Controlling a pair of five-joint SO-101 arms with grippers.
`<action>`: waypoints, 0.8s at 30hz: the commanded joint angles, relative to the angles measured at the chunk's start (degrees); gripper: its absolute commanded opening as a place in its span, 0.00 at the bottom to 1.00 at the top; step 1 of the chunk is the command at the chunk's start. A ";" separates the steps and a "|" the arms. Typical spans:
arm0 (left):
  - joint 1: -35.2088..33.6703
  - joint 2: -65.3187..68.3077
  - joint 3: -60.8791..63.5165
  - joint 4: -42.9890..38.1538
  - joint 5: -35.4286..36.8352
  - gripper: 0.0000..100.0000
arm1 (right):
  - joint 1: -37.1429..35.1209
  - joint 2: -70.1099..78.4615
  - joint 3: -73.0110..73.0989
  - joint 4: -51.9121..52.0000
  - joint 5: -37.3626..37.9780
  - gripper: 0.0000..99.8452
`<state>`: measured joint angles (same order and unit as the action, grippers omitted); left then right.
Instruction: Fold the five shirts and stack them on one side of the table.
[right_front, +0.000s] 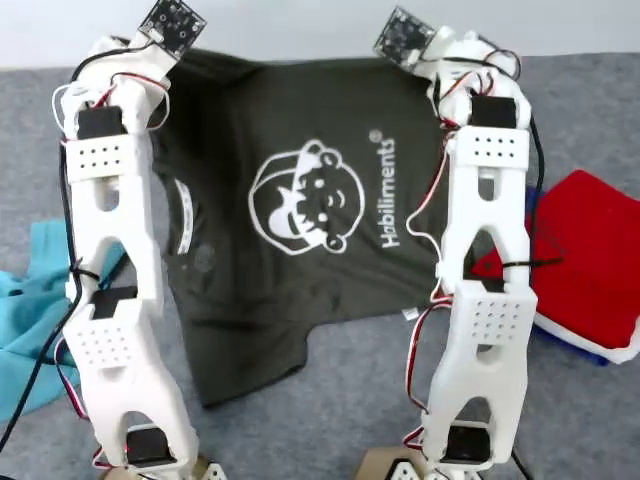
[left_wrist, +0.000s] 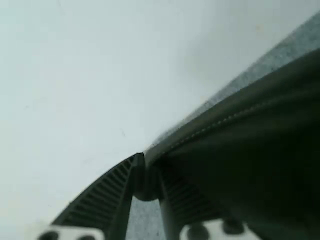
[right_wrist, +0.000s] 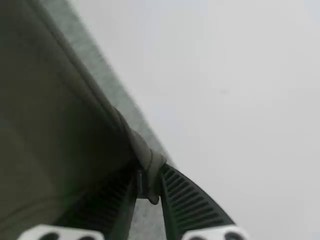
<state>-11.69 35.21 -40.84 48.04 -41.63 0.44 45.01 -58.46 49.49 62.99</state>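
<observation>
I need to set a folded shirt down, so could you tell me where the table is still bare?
Bare table lies at the front between the hem of the dark shirt and the arm bases, at the far right beyond the red shirt, and at the far left beyond the teal shirt. The middle is crowded.

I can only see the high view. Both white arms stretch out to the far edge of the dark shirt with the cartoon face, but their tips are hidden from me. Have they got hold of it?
Observer: Yes. The left wrist view shows the left arm's jaws shut on the dark shirt, right at its stitched hem.
Operator: And the other arm?
Observer: The same. In the right wrist view the right arm's jaws pinch a small bunched fold of that hem.
</observation>
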 joint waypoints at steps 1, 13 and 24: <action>-0.26 -0.88 -3.56 2.29 -0.26 0.00 | 0.04 -1.54 -3.78 1.45 0.18 0.01; -0.26 -7.12 -6.64 30.15 -0.53 0.00 | -1.45 -10.42 -3.78 28.18 0.09 0.01; 0.62 -7.30 -6.20 52.66 -6.77 0.00 | -1.19 -15.69 -3.78 45.76 0.09 0.01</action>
<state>-11.78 31.87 -44.97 96.40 -45.76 -0.70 34.81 -58.73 92.04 62.99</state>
